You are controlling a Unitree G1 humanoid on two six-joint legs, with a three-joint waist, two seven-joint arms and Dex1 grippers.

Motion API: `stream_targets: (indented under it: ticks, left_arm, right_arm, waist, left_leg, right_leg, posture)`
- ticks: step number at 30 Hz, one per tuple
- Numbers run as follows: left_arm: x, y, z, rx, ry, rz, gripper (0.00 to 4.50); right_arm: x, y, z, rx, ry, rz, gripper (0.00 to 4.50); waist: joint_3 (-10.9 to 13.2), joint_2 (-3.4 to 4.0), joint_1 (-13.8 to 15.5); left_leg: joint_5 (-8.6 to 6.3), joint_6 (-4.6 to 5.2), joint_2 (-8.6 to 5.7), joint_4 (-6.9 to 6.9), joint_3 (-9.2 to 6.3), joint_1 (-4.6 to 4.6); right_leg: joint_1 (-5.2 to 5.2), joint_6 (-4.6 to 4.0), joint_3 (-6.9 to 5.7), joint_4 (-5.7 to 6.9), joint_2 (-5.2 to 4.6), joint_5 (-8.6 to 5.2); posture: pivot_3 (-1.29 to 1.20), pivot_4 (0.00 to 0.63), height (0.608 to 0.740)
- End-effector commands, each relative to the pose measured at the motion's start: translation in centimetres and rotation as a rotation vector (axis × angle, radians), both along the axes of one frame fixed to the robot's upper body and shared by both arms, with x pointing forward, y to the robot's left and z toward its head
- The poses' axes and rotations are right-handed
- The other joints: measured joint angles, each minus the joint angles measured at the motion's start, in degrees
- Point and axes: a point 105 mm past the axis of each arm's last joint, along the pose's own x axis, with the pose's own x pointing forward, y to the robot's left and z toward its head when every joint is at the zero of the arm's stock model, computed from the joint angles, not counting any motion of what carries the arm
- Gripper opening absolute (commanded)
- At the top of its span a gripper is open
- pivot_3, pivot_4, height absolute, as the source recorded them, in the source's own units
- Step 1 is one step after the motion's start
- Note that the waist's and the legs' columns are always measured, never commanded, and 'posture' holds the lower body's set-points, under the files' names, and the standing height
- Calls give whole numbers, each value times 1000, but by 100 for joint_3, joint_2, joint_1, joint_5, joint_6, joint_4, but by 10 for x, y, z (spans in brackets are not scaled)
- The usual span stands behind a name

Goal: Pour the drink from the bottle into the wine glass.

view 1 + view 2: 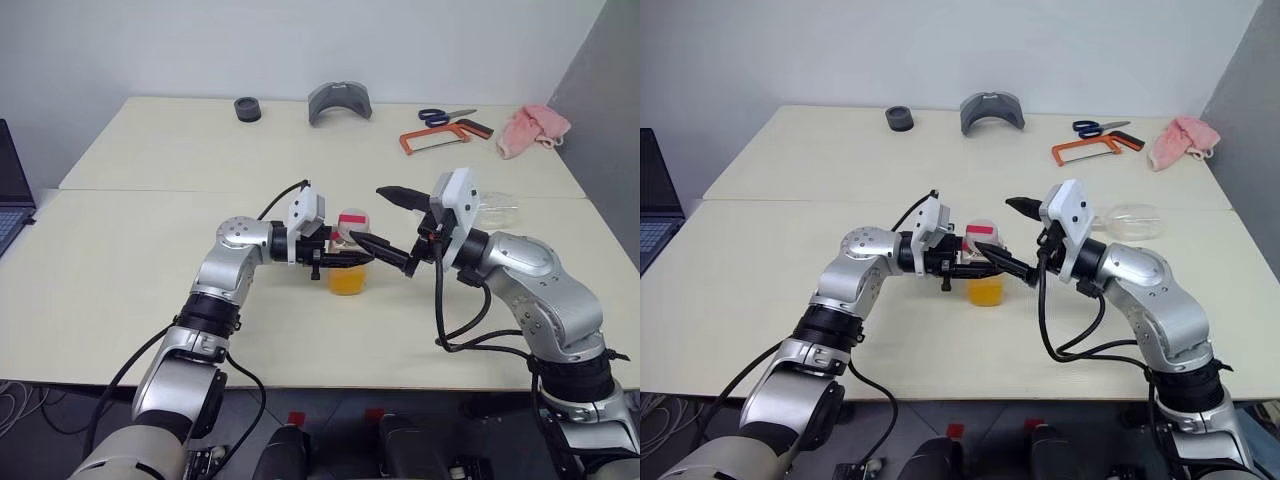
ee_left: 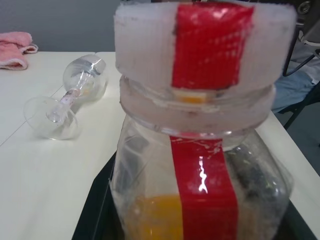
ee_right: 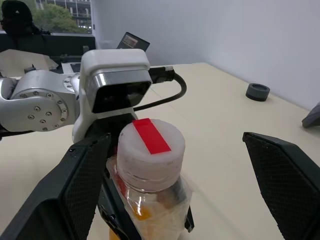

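While the bottle (image 1: pixel 348 262) stands upright near the middle of the pale counter (image 1: pixel 150 290), the left end effector (image 1: pixel 340 260) reaches in level from the robot's left and is clamped tight around its body, just under the neck. The drink (image 1: pixel 347 281) fills only the lower part of the bottle, an orange-yellow pool below the black fingers. The cap (image 3: pixel 150 145) is on, whitish with a red strip of tape across its top that runs on down the bottle's side.

The right end effector (image 1: pixel 397 228) comes in from the other side with its jaws spread wide and nothing between them. One finger (image 3: pixel 65 190) lies just beside the bottle's neck, the other (image 3: pixel 287 175) hangs well clear; in the right wrist view the cap sits between them, nearer the first.

The wine glass (image 1: pixel 492 210) lies tipped on its side on the counter, beyond the right arm and well apart from the bottle; in the left wrist view its round foot (image 2: pixel 50 118) faces the bottle.

Further back lie a pink cloth (image 1: pixel 532 128), an orange hacksaw (image 1: pixel 445 135), blue-handled scissors (image 1: pixel 445 116), a grey curved piece (image 1: pixel 340 102) and a small black ring (image 1: pixel 247 109).
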Motion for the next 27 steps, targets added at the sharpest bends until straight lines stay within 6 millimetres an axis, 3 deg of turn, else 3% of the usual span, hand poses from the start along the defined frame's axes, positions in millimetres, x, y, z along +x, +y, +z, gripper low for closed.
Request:
stream_targets:
  ticks: [1,27]
  left_arm:
    - [0,-1,19,-33,-64,-7,1650]
    - [-2,-5,22,-64,-62,-9,1650]
  right_arm:
    - [-10,-1,9,14,-26,31,4500]
    - [-23,5,14,35,26,97,4500]
  waist:
    - [0,0,0]
    - [0,0,1]
  left_leg:
    - [0,0,0,0,0,0]
    - [0,0,1,0,-1,0]
  right_leg:
    - [0,0,0,0,0,0]
    - [0,0,0,0,0,0]
  posture:
    - [0,150,740]
    - [0,150,740]
